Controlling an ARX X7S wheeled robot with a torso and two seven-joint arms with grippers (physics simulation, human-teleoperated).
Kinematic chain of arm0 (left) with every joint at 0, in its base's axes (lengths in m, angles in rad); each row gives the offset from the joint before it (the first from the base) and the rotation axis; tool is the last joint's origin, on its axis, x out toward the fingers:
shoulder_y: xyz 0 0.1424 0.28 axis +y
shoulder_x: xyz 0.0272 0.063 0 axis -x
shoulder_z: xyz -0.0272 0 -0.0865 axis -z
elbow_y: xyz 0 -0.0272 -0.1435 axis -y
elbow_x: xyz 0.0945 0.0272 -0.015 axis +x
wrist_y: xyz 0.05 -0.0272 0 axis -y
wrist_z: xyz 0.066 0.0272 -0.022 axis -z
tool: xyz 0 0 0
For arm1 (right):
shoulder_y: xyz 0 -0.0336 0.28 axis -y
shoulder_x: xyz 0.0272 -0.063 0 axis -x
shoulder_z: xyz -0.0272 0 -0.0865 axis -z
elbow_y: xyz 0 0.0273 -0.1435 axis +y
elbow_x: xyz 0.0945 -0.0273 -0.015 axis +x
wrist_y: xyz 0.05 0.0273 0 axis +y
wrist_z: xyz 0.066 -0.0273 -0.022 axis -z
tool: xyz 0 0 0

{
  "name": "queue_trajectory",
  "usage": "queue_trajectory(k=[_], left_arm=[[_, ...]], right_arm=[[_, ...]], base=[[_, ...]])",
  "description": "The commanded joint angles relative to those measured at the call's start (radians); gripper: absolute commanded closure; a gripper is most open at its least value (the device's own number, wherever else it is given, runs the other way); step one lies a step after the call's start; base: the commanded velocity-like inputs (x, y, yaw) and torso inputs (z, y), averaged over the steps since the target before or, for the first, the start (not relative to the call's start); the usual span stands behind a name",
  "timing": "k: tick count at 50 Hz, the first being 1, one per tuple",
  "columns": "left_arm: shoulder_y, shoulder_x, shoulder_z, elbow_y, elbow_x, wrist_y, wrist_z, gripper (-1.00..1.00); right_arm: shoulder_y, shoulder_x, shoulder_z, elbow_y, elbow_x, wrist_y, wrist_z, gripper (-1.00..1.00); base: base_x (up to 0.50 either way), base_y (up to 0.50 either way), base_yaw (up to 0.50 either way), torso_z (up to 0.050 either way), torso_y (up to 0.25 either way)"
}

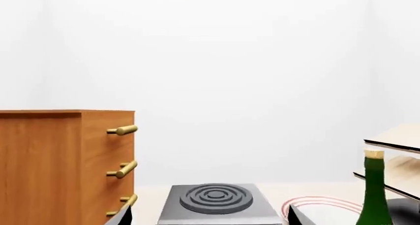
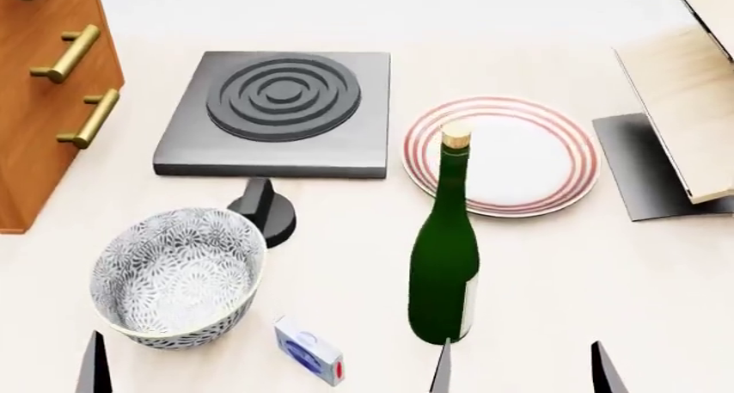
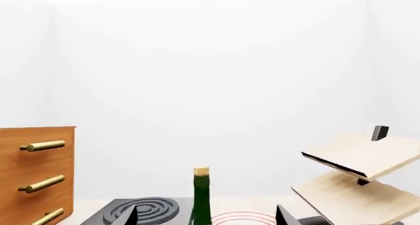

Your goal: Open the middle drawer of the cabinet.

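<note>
1. Both pincers sit at the surface's near edge, fingertips spread, pinching nothing
2. The cabinet point(image 2: 46, 109) stands at the far left edge; route the left pincer point(image 2: 94, 367) past the bowl point(image 2: 178, 273)
3. Grip the middle drawer point(image 1: 108, 161) bar squarely, pull straight

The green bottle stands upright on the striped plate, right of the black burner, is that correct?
Not quite. In the head view the green bottle stands upright on the table, in front of the striped plate, not on it. It is indeed right of the black burner.
</note>
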Motion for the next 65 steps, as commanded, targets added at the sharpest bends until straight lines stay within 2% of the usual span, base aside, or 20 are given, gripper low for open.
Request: queue_trajectory(k=[1, 30, 55, 65], left_arm=[[0.000, -0.012, 0.012, 0.004, 0.003, -0.005, -0.015, -1.00], [-0.006, -0.036, 0.034, -0.004, 0.000, -0.002, -0.041, -1.00], [-0.009, -0.052, 0.050, -0.012, 0.002, 0.003, -0.060, -1.00], [-0.011, -0.059, 0.057, -0.012, 0.002, 0.003, -0.067, -1.00]], right_arm=[[0.001, 0.013, -0.024, -0.004, -0.023, 0.023, 0.017, -1.00], [0.006, 0.038, -0.046, 0.002, -0.033, 0.020, 0.048, -1.00], [0.001, 0.057, -0.055, 0.014, -0.011, -0.023, 0.062, -1.00], [0.002, 0.062, -0.058, 0.024, 0.005, -0.053, 0.063, -1.00]], base=[[0.49, 0.25, 0.00, 0.000, 0.000], [0.49, 0.26, 0.00, 0.000, 0.000], [0.23, 0.50, 0.00, 0.000, 0.001], [0.00, 0.00, 0.00, 0.000, 0.000]])
